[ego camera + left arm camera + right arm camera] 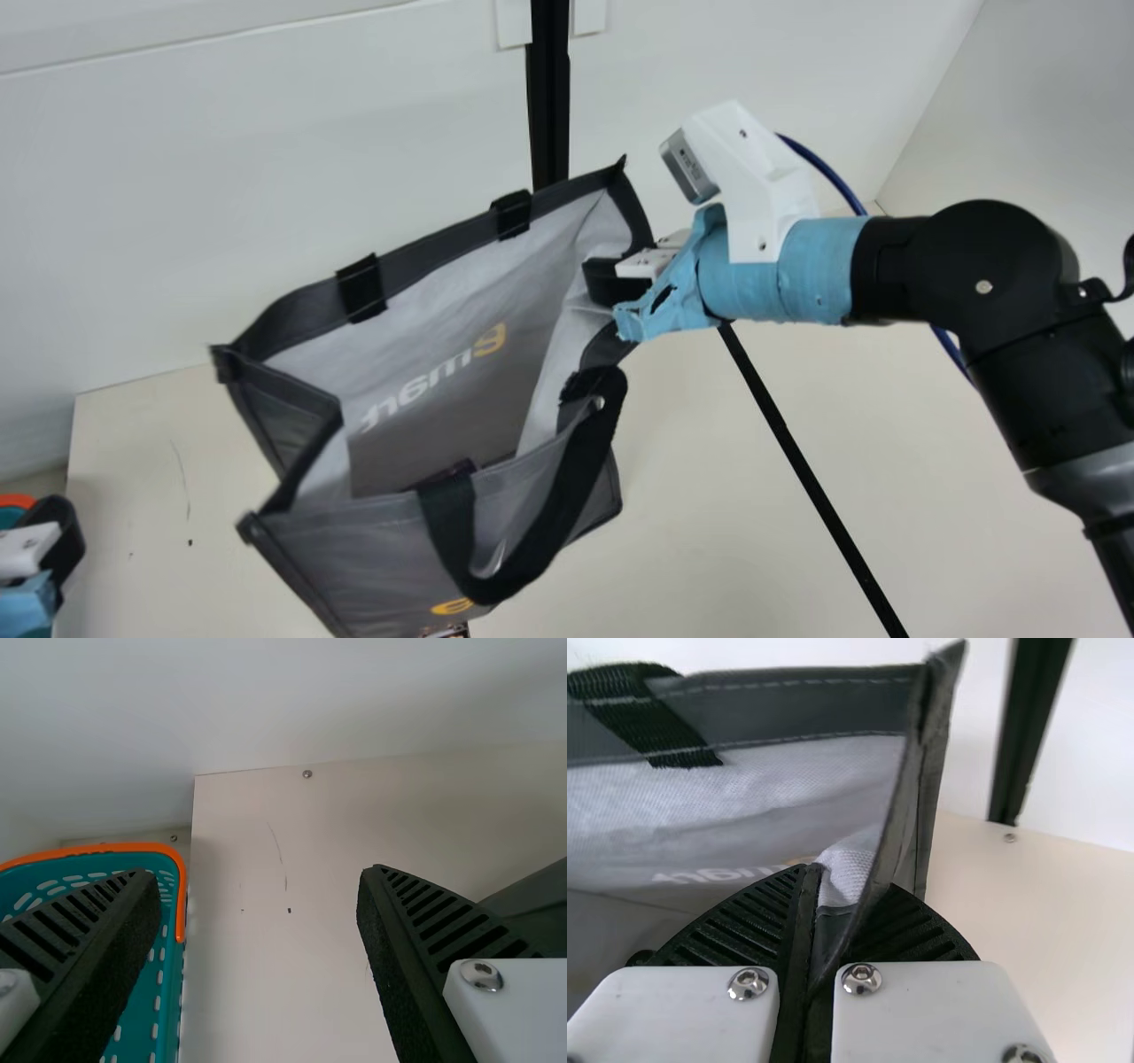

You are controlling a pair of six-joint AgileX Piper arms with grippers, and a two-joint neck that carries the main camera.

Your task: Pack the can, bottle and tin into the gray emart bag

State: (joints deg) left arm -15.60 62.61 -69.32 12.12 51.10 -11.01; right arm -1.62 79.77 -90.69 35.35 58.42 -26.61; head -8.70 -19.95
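Right fingers [762,921]: pinching the gray emart bag [461,408] by its side
Left fingers [443,926]: wide apart, nothing between
Bag: open, beside right fingers; a hard tug could slip it free

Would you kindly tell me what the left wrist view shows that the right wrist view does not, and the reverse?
Left wrist view: the orange-rimmed teal basket and the open left gripper.
Right wrist view: the black post, a black strap and the right gripper closed on the gray bag.
Both: the cream table, the white wall and part of the gray bag.
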